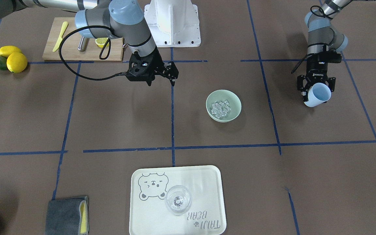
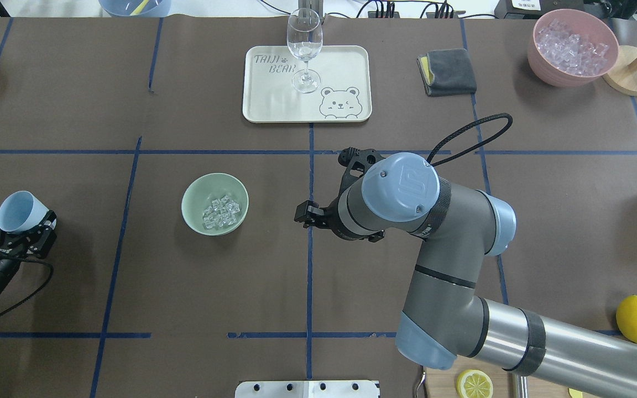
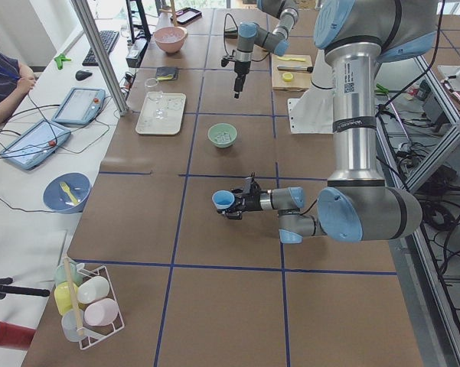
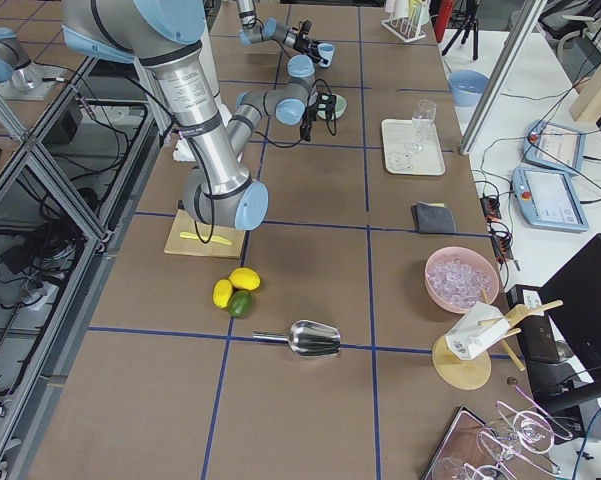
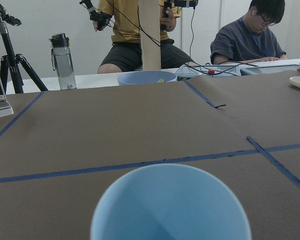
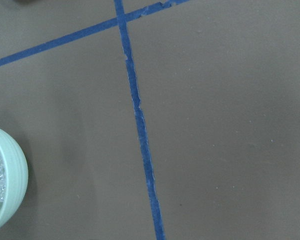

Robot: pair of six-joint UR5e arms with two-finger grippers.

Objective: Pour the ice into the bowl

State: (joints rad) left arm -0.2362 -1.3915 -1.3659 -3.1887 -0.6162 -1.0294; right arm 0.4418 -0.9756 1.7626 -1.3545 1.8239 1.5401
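Overhead: behind robot, looking down. Front: opposite, facing robot. Sides: distant, from ends of brown paper-covered table [image 3: 214, 306]. Left wrist: low, level. Right wrist: near, straight down, sharing round pale mint-green bowl [image 6: 17, 170] with overhead.

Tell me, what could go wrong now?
The left gripper holds the cup tilted above the table; if the grip slips, it may drop. The right gripper hangs open near the bowl; a careless sweep could knock it and spill the ice.
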